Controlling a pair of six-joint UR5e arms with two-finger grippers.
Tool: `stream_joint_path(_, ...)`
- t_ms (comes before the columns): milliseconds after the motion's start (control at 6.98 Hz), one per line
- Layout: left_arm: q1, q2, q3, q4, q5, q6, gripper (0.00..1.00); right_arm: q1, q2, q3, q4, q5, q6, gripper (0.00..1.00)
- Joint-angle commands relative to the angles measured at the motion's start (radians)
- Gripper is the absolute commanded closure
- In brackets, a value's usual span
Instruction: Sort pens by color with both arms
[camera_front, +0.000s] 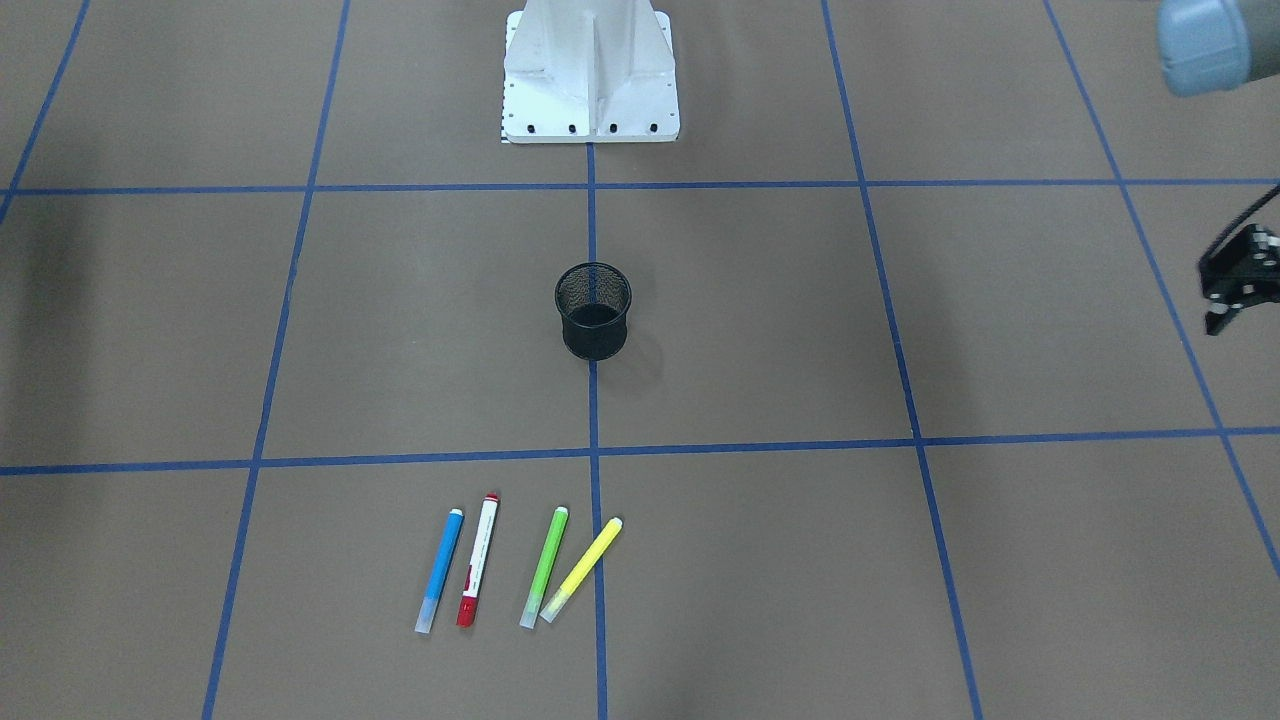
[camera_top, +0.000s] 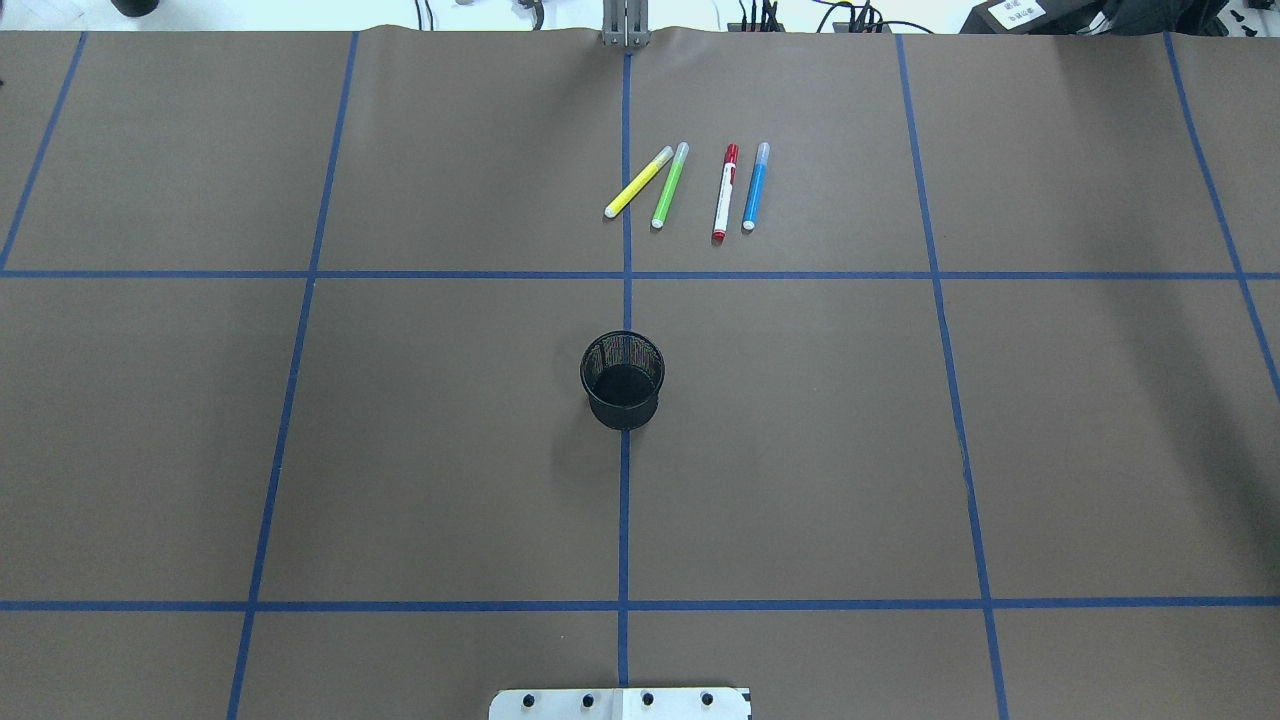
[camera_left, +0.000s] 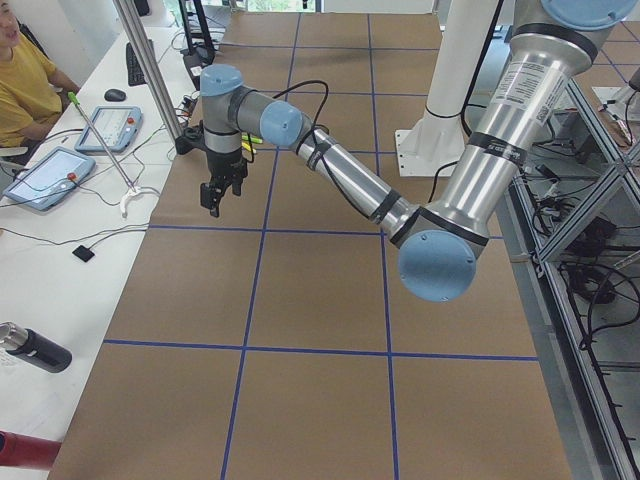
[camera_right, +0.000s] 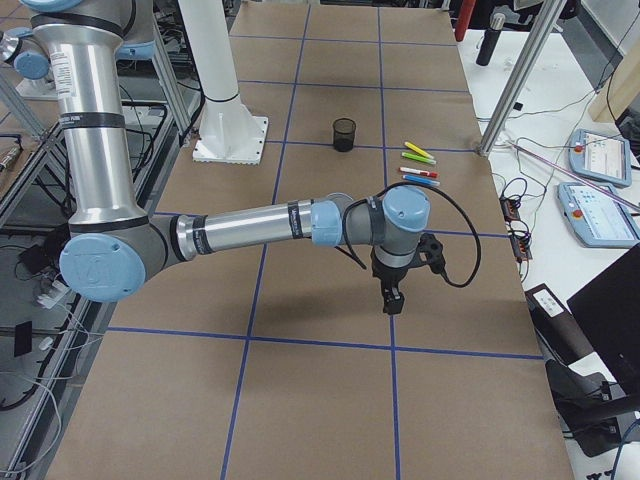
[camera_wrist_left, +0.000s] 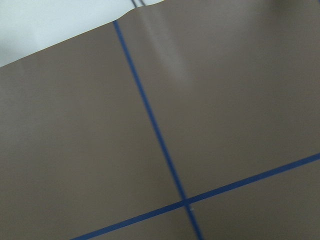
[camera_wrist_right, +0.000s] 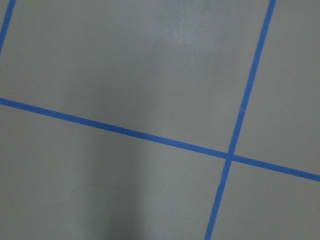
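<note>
Four pens lie side by side on the brown table, far from the robot's base. In the overhead view they are the yellow pen, the lime green pen, the red-capped white pen and the blue pen. They show again in the front view: blue pen, red-capped pen, green pen, yellow pen. My left gripper hangs above the table at the view's right edge, half cut off. My right gripper hangs over the table far from the pens. Both are open.
A black mesh cup stands upright at the table's centre on a blue tape line. The white base pedestal is behind it. Blue tape lines divide the table. Both wrist views show brown table and tape, the left one also a white area past the table's edge. Operators' desks with tablets border the far side.
</note>
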Motion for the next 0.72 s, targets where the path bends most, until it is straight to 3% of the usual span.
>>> stream_joint_path(0, -0.165, 0.058, 0.178, -0.004, -0.131, 0.288, 0.0, 0.096, -0.043, -0.066, 0.001, -0.003, -0.107, 0.01)
stream_joint_path(143, -0.199, 0.086, 0.234, -0.012, -0.164, 0.347, 0.0, 0.108, -0.042, -0.063, 0.001, -0.003, -0.092, 0.01)
stream_joint_path(430, -0.204, 0.199, 0.242, -0.122, -0.147, 0.333, 0.0, 0.107, -0.04, -0.06, 0.003, -0.003, -0.011, 0.01)
stream_joint_path(573, -0.204, 0.207, 0.243, -0.13, -0.149, 0.261, 0.0, 0.105, -0.036, -0.054, 0.003, 0.0, 0.047, 0.01)
